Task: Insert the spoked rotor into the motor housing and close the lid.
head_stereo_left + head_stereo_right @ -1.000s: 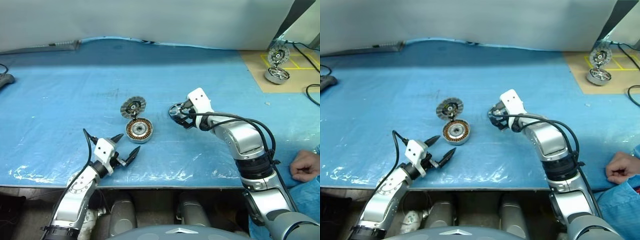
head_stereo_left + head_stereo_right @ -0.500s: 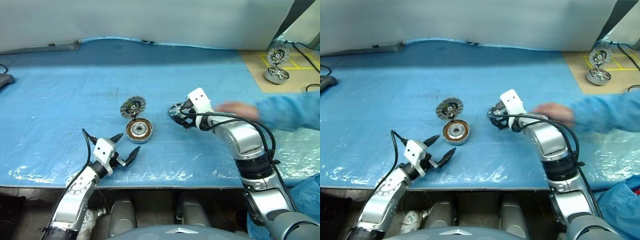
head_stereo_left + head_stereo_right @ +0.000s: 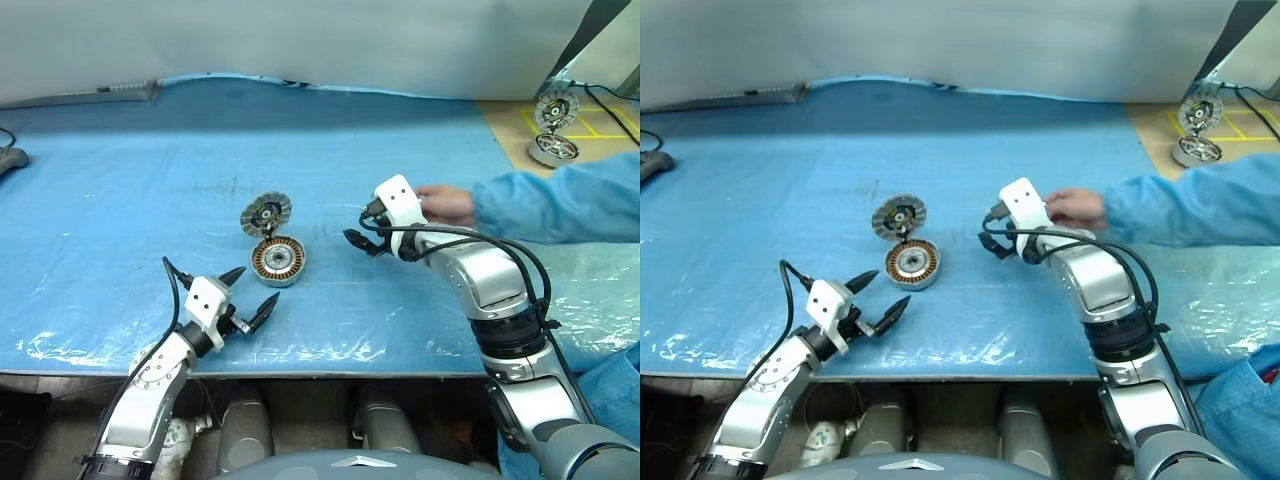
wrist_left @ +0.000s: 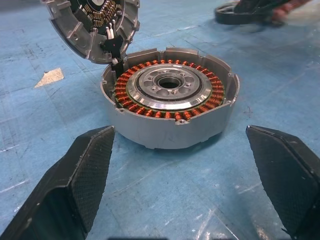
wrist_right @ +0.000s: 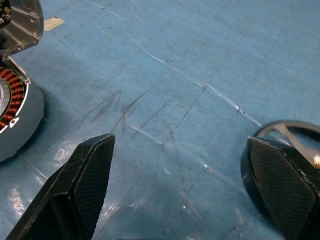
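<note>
Both wide open, left gripper [image 4: 177,175], right gripper [image 5: 180,195], empty

Between the open round silver-grey motor housing [image 3: 278,261], its ribbed silver lid [image 3: 266,212] upright at its far side, and the right gripper's black fingers [image 3: 354,238], bare blue sheeting [image 3: 120,200] lies free, while a person's blue-sleeved arm [image 3: 560,205] bars the table's right edge.

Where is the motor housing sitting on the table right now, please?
In the left eye view, the motor housing sits mid-table on the blue sheet, its lid raised behind it, just ahead of the open left end effector.
</note>
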`<move>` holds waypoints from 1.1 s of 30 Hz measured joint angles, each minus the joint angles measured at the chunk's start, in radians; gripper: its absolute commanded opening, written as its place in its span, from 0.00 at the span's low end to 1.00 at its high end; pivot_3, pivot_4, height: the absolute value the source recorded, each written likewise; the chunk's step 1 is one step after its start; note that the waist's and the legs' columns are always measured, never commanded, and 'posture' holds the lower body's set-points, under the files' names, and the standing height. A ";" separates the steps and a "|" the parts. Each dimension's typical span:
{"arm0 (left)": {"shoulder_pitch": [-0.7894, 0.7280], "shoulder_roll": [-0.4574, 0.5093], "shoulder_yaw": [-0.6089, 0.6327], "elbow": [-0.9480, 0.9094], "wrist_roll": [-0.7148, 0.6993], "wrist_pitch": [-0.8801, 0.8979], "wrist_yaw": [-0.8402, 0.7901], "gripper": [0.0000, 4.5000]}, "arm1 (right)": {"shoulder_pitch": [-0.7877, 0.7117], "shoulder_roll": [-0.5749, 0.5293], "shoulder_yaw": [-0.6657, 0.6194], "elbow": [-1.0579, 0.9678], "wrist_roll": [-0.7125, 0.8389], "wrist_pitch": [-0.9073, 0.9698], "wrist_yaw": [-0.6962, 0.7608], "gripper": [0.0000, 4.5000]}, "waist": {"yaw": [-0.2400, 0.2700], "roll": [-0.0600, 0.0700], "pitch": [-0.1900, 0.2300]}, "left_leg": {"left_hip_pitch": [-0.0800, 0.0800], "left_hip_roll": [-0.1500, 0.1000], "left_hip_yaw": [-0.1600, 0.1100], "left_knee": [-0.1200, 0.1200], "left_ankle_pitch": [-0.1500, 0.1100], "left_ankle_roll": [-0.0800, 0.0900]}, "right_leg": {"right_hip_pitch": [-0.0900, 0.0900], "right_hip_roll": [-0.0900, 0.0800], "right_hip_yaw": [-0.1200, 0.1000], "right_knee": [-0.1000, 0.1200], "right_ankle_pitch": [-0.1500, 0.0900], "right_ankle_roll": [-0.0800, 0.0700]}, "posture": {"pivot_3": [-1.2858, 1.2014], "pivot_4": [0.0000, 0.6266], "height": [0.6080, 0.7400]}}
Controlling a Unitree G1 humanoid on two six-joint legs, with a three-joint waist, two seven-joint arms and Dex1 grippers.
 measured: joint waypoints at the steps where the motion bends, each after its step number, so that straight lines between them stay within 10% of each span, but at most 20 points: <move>1: 0.000 0.001 0.000 -0.001 -0.001 0.001 0.000 1.00 | 0.000 0.000 0.000 0.000 0.000 0.000 0.000 1.00 | 0.000 0.000 0.000 | 0.000 0.000 0.000 0.000 0.000 0.000 | 0.000 0.000 0.000 0.000 0.000 0.000 | 0.52 0.24 1.00; 33: -0.003 0.000 -0.005 -0.014 -0.007 0.002 0.000 1.00 | 0.002 -0.026 -0.024 -0.007 0.006 -0.006 0.003 1.00 | 0.000 0.000 0.000 | 0.000 0.000 0.000 0.000 0.000 0.000 | 0.000 0.000 0.000 0.000 0.000 0.000 | 0.52 0.24 1.00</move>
